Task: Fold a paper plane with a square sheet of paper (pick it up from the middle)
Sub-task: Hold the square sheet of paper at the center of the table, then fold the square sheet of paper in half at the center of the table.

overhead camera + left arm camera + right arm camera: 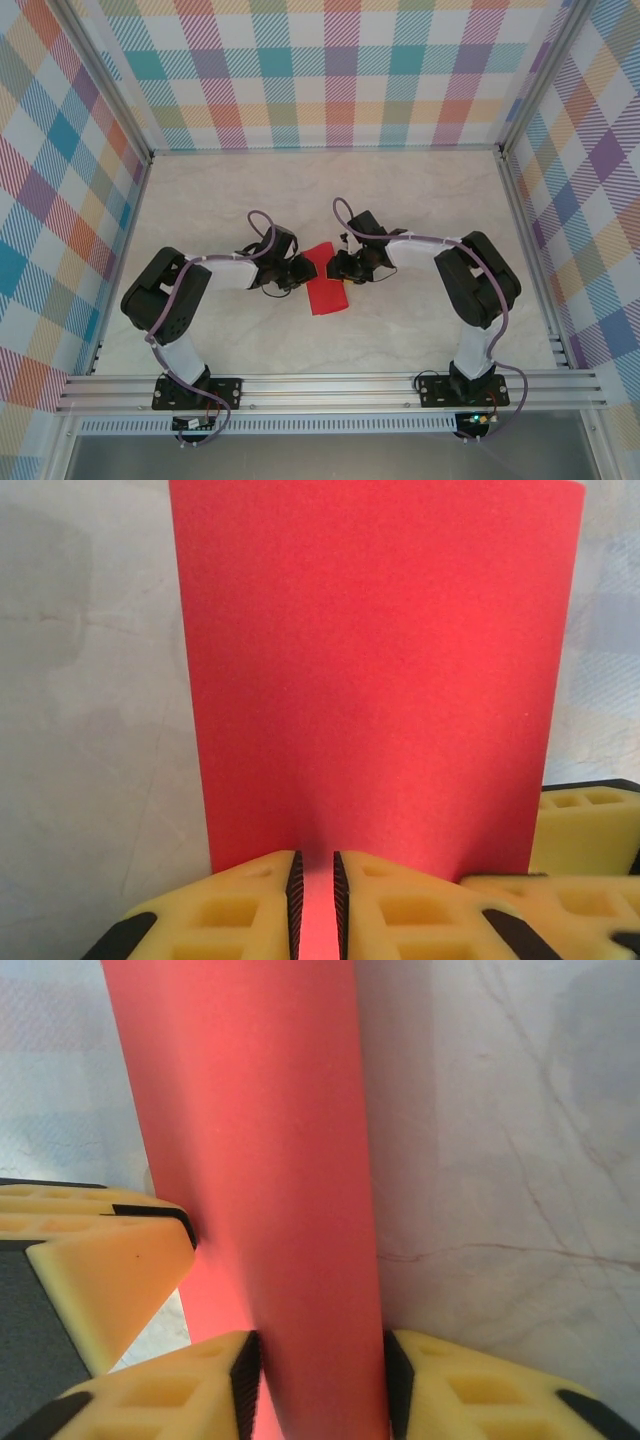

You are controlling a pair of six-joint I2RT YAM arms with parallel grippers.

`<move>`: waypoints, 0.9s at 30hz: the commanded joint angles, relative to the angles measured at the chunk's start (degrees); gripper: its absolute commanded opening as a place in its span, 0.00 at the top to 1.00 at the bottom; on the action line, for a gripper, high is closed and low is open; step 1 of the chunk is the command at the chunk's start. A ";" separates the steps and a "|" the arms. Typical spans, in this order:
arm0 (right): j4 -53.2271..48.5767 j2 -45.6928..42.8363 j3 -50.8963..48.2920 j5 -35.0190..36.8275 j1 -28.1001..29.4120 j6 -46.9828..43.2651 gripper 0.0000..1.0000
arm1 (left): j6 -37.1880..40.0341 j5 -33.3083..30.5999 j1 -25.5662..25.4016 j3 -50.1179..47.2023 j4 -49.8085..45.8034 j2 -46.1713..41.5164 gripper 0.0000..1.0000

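Observation:
The square sheet of paper (326, 286) is bright red and sits mid-table, bowed up between both grippers. My left gripper (304, 271) meets it from the left. In the left wrist view the left gripper (315, 872) has its jaws drawn close, pinching a raised strip of the red sheet (380, 660). My right gripper (338, 268) comes in from the right. In the right wrist view the right gripper (318, 1365) stands open, its jaws set apart around a rounded fold of the paper (270, 1160).
The marble-look tabletop (420, 200) lies all round, fenced by checked walls and an aluminium rail (330, 385) at the near edge. A yellow finger of the left gripper (100, 1260) crowds the right wrist view, and the right gripper's fingers (590, 830) sit close in the left wrist view.

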 commanded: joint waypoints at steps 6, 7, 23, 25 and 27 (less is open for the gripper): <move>-10.43 -2.55 4.38 5.27 0.26 -4.31 0.45 | 1.73 -0.67 -0.64 1.25 -3.67 1.76 0.83; -11.20 -2.29 5.02 5.58 0.49 -4.88 0.44 | 1.74 -0.48 -0.67 1.34 -3.61 1.72 0.83; -14.72 2.14 8.68 7.45 2.38 -8.65 0.48 | 1.62 1.72 -0.73 4.03 -3.31 1.35 0.79; -14.46 1.86 8.05 8.42 2.38 -8.41 0.51 | 1.54 2.07 -0.73 4.41 -3.00 1.44 0.78; -14.06 1.39 7.50 9.17 2.37 -7.93 0.52 | 1.33 2.45 -0.73 4.77 -2.70 1.51 0.77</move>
